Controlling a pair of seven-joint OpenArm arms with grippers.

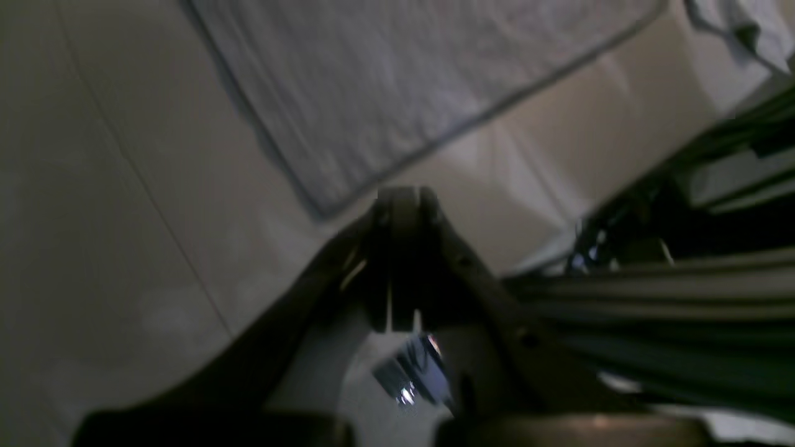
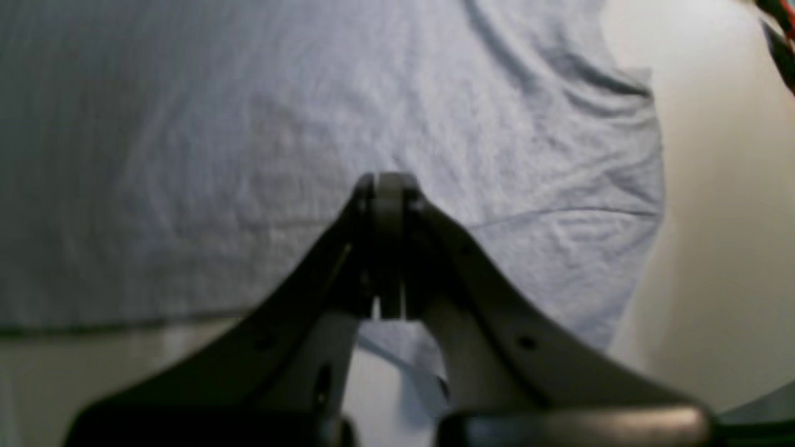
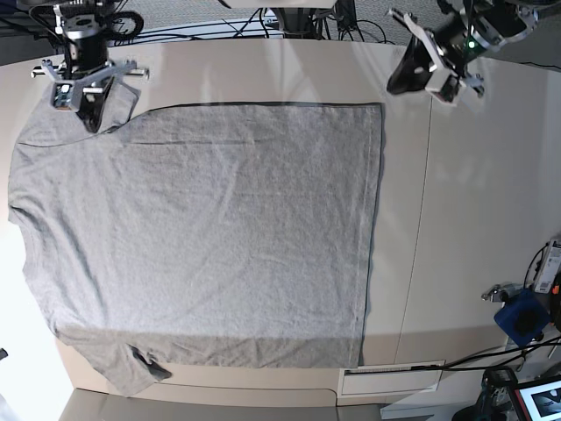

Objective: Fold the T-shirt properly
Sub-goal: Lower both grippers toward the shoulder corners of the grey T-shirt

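Observation:
The heather-grey T-shirt (image 3: 210,228) lies spread flat on the table, plain side up, with its hem toward the right. My left gripper (image 3: 396,86) is shut and hangs just past the hem's far corner. In the left wrist view its fingertips (image 1: 404,194) sit over bare table beside the T-shirt (image 1: 385,81) corner. My right gripper (image 3: 90,123) is shut at the far-left sleeve. In the right wrist view that gripper (image 2: 386,181) hovers over the T-shirt (image 2: 248,155) near the sleeve, with no cloth seen pinched between its jaws.
A table seam (image 3: 416,219) runs front to back, right of the hem. A blue object (image 3: 521,317) and a small screen (image 3: 539,399) sit off the table's right edge. Cables (image 3: 263,26) lie behind the table. Dark frame parts (image 1: 683,298) fill the left wrist view's right.

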